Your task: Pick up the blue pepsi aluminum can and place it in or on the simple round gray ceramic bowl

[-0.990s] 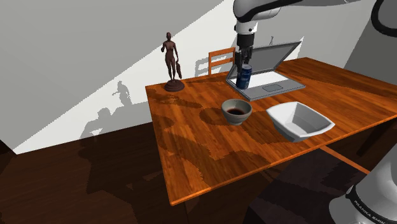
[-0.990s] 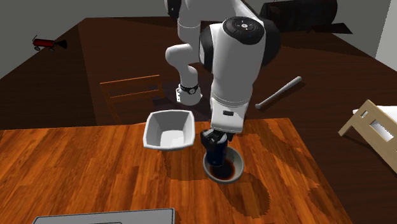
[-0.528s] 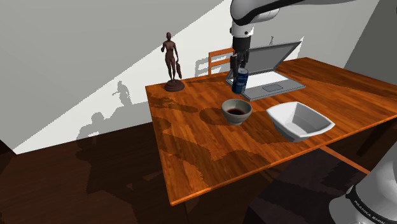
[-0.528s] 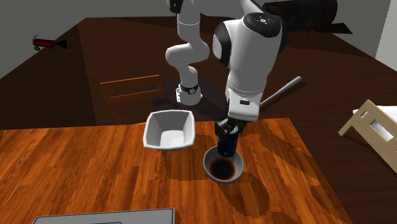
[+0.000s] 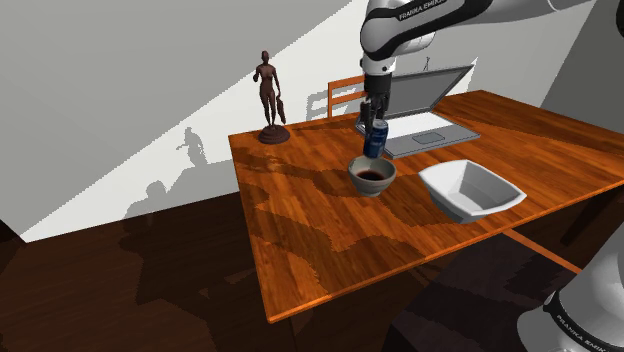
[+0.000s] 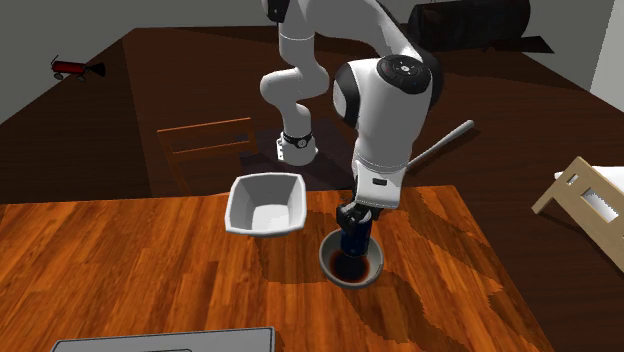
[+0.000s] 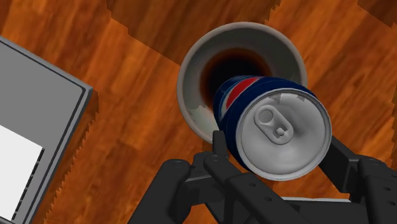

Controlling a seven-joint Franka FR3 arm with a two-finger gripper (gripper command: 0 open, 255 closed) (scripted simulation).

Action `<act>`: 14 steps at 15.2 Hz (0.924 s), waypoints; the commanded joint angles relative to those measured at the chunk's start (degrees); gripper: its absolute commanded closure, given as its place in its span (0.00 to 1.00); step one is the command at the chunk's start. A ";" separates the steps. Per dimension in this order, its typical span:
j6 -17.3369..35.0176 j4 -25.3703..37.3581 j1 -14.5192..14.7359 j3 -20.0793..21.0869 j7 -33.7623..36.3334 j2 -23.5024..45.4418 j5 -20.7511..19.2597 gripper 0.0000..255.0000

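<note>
Wooden table (image 5: 300, 230), dark floor (image 5: 150, 270), can (image 5: 375, 138) above bowl (image 5: 385, 183).

The table (image 5: 320, 240) under the bowl (image 5: 370, 186) is reddish-brown wood with a plain grain, polished enough to carry soft shadows and a sheen. The bowl has a smooth, matt grey rim and outer wall, and its inside darkens to a glossy brown-black. Above the bowl, the can (image 7: 280, 127) has a glossy blue painted side with red and white, and a dull grey metal lid with a pull tab. The gripper (image 7: 275, 156) clasping it is matt black. Beside the bowl, the square dish (image 5: 470, 190) is smooth, plain white. Behind the bowl, the laptop (image 5: 430, 135) is flat matt grey and the figurine (image 5: 270, 95) is dark brown with a faint shine.
</note>
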 commanded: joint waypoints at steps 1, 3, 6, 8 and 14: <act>1.54 -1.13 0.01 0.02 -0.01 0.36 0.04 1.00; 2.97 -2.18 0.00 0.03 -0.03 0.75 0.08 1.00; 5.09 -3.64 -0.01 0.05 -0.07 1.40 0.15 1.00; 6.49 -4.55 -0.02 0.06 -0.10 1.89 0.21 1.00; 7.12 -4.95 -0.02 0.07 -0.11 2.13 0.23 1.00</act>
